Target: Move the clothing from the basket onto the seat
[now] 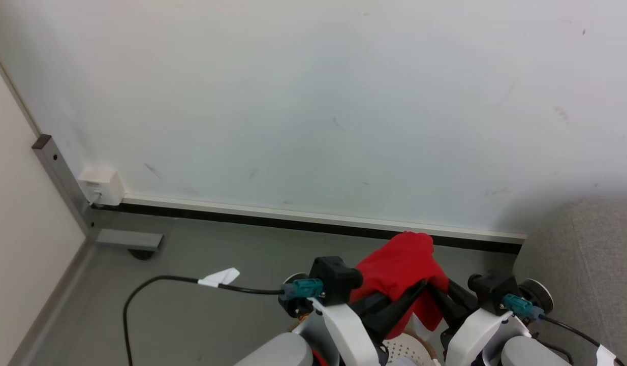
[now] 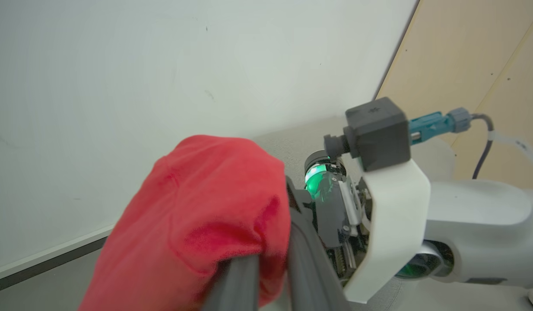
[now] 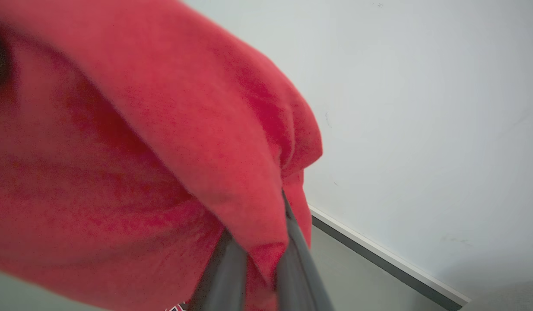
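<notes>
The seat [image 1: 588, 274] lies to the right of the basket [image 1: 407, 351], and the part of it you can see carries nothing red. So, judging by that, nothing has landed there yet.

The basket sits low between the two arms, its holed white wall just showing. A red garment [image 1: 400, 267] hangs lifted clear above the basket, bunched and draped over both sets of fingers, well short of the seat.

Your left fingers [image 2: 273, 268] are pinched shut on the cloth above the basket. Your right fingers [image 3: 264, 268] stand nearly together with a fold of the same garment caught between them.

The lift looks done; the carry to the right of the basket and the release are left. How much more is in the basket, you cannot tell from here.
</notes>
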